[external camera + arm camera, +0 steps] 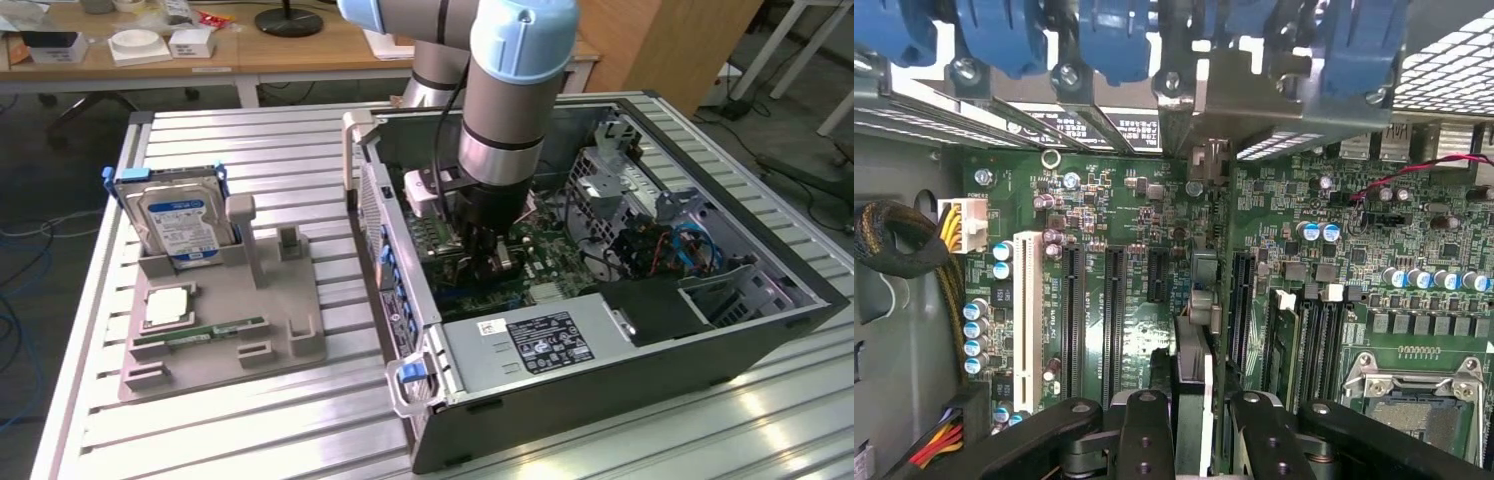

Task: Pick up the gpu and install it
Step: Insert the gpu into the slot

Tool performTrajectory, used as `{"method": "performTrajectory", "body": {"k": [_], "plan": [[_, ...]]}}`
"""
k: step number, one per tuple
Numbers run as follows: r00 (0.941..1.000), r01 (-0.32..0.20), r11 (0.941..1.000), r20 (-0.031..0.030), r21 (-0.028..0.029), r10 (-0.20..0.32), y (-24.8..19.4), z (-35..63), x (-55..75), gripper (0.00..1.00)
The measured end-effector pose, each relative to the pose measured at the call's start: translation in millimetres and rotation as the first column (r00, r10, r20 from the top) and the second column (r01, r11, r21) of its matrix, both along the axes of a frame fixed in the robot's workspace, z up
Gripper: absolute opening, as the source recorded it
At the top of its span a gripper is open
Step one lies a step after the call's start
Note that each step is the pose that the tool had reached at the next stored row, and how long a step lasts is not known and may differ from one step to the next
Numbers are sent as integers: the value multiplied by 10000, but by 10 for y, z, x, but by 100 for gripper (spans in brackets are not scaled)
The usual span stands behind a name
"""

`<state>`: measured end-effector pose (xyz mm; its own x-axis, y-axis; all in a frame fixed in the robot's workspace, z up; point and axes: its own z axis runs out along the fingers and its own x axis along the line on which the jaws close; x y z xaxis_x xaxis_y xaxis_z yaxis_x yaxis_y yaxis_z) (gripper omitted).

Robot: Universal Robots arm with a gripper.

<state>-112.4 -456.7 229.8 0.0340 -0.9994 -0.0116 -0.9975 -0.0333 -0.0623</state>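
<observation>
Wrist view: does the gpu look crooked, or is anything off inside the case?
Nothing stands out. The gpu sits edge-on between the fingers, upright and running parallel to the motherboard slots, its bracket end toward the case's rear wall. No loose parts or damage that I can see.

Green motherboard (1154,215) with black slots; blue-labelled silver hard drive (180,215); grey holder tray (220,340); ribbed silver desk (240,430); black case (641,370).

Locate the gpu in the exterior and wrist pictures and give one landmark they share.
Exterior view: the gpu is a dark sliver under the gripper, inside the open computer case, above the motherboard.
Wrist view: the gpu runs edge-on from between the fingers toward the bracket.
Shared landmark: the green motherboard.
</observation>
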Motion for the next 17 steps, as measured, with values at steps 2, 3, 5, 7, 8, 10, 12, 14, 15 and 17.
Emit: {"method": "performTrajectory", "body": {"k": [2, 3, 5, 7, 8, 10, 12, 14, 15, 17], "plan": [[10000, 0, 10000, 0, -1, 0, 0, 0, 0, 27], [10000, 0, 10000, 0, -1, 0, 0, 0, 0, 27], [10000, 1, 10000, 0, -1, -1, 0, 0, 0, 27], [10000, 1, 10000, 0, -1, -1, 0, 0, 0, 27], [10000, 1, 10000, 0, -1, -1, 0, 0, 0, 27], [10000, 0, 10000, -1, -2, 0, 0, 0, 0, 27], [10000, 1, 10000, -1, -2, -1, 0, 0, 0, 27], [10000, 0, 10000, -1, -2, 0, 0, 0, 0, 27], [10000, 1, 10000, -1, -2, -1, 0, -1, 0, 27], [10000, 1, 10000, -1, -2, -1, 0, -1, 0, 27]]}}
